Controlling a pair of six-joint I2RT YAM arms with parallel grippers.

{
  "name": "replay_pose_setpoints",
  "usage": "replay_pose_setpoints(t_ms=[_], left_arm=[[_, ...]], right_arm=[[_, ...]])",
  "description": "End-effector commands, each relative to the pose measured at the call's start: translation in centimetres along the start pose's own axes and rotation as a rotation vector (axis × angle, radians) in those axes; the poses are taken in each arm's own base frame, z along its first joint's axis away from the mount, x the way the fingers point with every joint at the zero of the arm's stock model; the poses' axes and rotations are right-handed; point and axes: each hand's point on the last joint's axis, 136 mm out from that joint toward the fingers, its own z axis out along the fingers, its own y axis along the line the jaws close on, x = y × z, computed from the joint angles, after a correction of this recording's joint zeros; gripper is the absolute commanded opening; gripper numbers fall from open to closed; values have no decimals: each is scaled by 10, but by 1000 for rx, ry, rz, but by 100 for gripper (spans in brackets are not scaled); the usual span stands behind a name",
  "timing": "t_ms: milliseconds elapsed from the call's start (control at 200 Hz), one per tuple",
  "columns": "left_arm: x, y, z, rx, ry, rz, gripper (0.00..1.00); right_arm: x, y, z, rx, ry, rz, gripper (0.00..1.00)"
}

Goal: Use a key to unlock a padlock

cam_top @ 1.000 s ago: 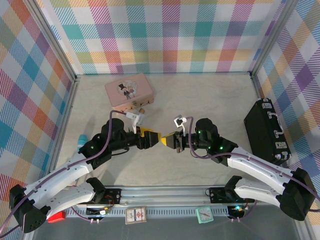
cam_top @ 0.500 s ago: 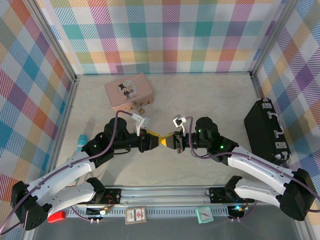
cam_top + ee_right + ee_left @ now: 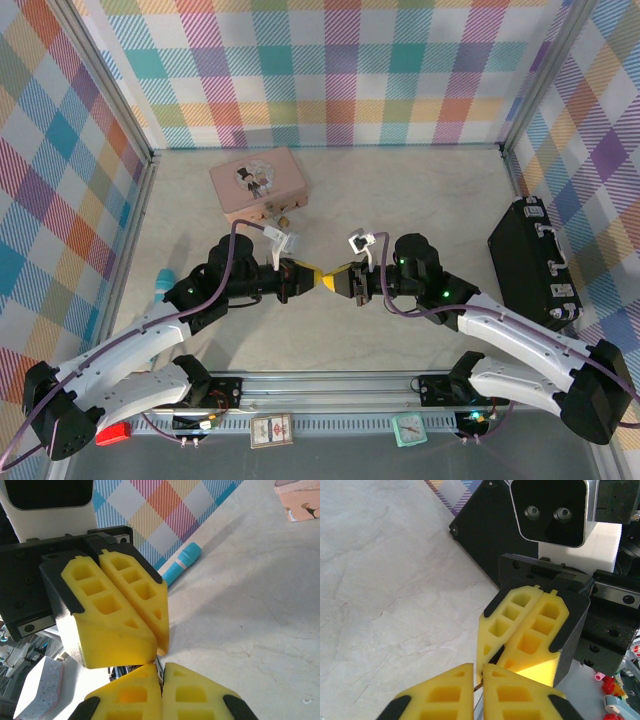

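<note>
Top cam: left gripper (image 3: 308, 277) and right gripper (image 3: 345, 279) are nose to nose mid-table, yellow tips touching or as good as, left arm coming in from 8 o'clock, right arm from 4 o'clock. Left claw: fingers (image 3: 445, 692) drawn together, just a narrow seam between them in the left wrist view. Right claw: fingers (image 3: 190, 695) pressed together too, hairline seam in the right wrist view, and they look the same seen from the left wrist cam. Key (image 3: 480, 683): only a thin dark sliver at the left fingertip seam, pointing at the right tips. The right wrist view has the same sliver where the two sets of tips meet. It's too small to confirm detail, and I can't tell which claw is actually bearing it. Padlock (image 3: 283, 219): small brown-gold speck lying on the table (image 3: 420, 200) at roughly 11 o'clock from the tip contact point, just beside the near edge of the pink box (image 3: 258, 184). Can't tell whether it touches the box, can't resolve the shackle, and it's apart from both claws. Black case (image 3: 530, 262) is at 3 o'clock against the right wall, well apart from the grippers. Blue pen (image 3: 165, 283) is at 9 o'clock by the left wall, beside the left arm.
</note>
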Motion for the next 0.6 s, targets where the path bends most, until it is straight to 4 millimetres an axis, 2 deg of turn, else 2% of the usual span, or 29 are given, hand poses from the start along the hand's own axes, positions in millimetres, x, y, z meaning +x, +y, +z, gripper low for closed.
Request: replay_pose_setpoints(t_ms=[0, 100, 215, 340, 435, 595], left_arm=[[-1, -9, 2, 41, 8, 10, 5], [-3, -9, 2, 44, 2, 4, 0], [-6, -7, 4, 35, -14, -14, 0], [-12, 4, 4, -14, -73, -57, 0], [-15, 15, 6, -45, -126, -95, 0], [-16, 20, 9, -40, -163, -139, 0]], right_arm=[[-16, 10, -4, -36, -60, -26, 0], [-17, 11, -3, -46, -63, -21, 0], [-19, 12, -3, -58, -77, -10, 0], [-27, 10, -7, -87, -128, 40, 15], [-32, 6, -10, -116, -164, 96, 15], [-34, 4, -10, -155, -182, 133, 17]])
